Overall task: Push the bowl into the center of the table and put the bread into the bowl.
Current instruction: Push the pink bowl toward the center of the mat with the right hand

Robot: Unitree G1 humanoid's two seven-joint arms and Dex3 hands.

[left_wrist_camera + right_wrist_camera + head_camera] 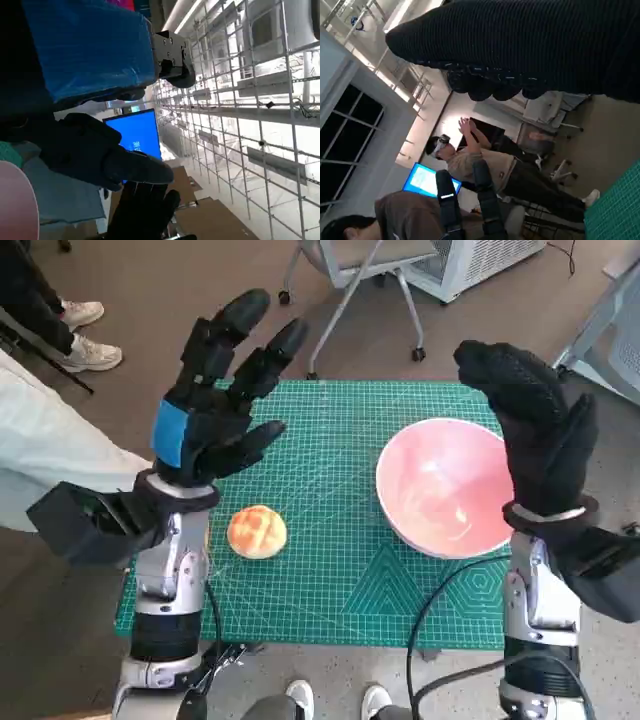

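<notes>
A pink bowl (445,485) stands on the green cutting mat (330,570) toward the table's right side. A round golden bread roll (257,531) lies on the mat left of the middle. My left hand (215,405), black with blue tape, is raised above the mat's left part with its fingers spread, holding nothing. My right hand (535,435), in the knitted glove, is lifted beside and above the bowl's right rim, fingers apart and empty. The left wrist view shows a sliver of the bowl (15,205); the right wrist view shows the glove (530,45) and a corner of the mat (620,210).
An office chair base (350,290) stands beyond the table's far edge. A person's shoes (85,335) show at upper left, and feet (335,700) below the near edge. A person's white clothing shows left of the table. People (485,165) appear in the right wrist view.
</notes>
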